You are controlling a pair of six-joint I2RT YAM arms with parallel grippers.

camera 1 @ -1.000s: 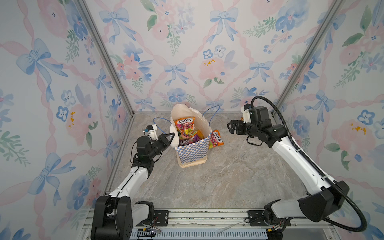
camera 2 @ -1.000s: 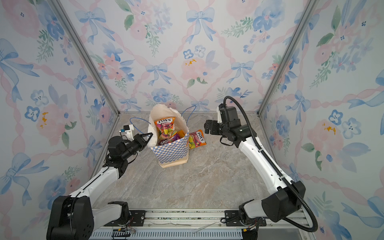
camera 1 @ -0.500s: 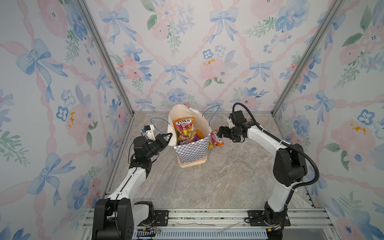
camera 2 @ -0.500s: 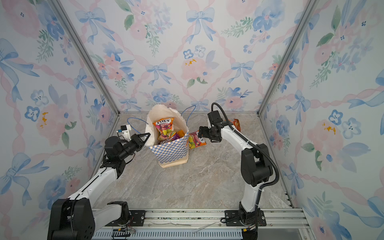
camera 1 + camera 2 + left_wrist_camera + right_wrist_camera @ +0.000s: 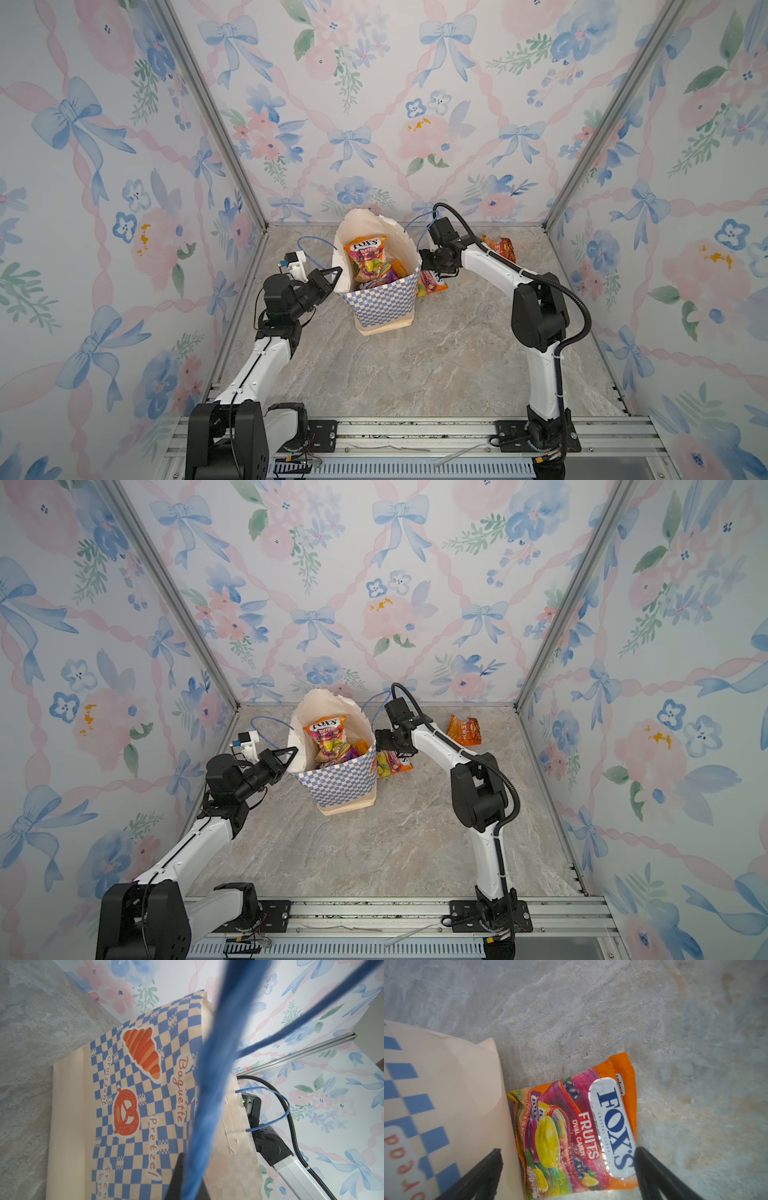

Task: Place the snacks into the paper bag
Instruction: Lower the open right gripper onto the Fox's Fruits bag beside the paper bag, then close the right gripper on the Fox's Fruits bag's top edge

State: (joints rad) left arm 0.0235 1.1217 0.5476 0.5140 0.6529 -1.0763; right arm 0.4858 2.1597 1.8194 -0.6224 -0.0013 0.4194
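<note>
Left gripper (image 5: 336, 271): the jaws are seen together at the left rim of the paper bag (image 5: 382, 303). Whether paper is pinched between them cannot be told.
Left wrist view: one black finger is shown against the bag's checkered side (image 5: 133, 1088), where a croissant and a pretzel are printed. A blurred blue cord handle (image 5: 212, 1084) is laid across the lens.
Right gripper (image 5: 568, 1150): the jaws are spread wide and held low over the FOX'S packet (image 5: 577, 1132), with nothing clamped. One finger is placed by the bag's wall (image 5: 436, 1095), the other at the packet's outer edge.
FOX'S packet: laid flat on the counter (image 5: 415, 365), just beside the bag's right wall. Its whole label is shown only in the right wrist view; in both top views it is partly hidden.
Paper bag: stood upright with its mouth open, toward the back of the counter.
Packets in the bag (image 5: 368, 259): shown in both top views only, with an orange FOX'S pack upright among them.
Orange chip bag (image 5: 500, 248): laid near the back wall, well apart from the bag, and seen in the top views alone.
</note>
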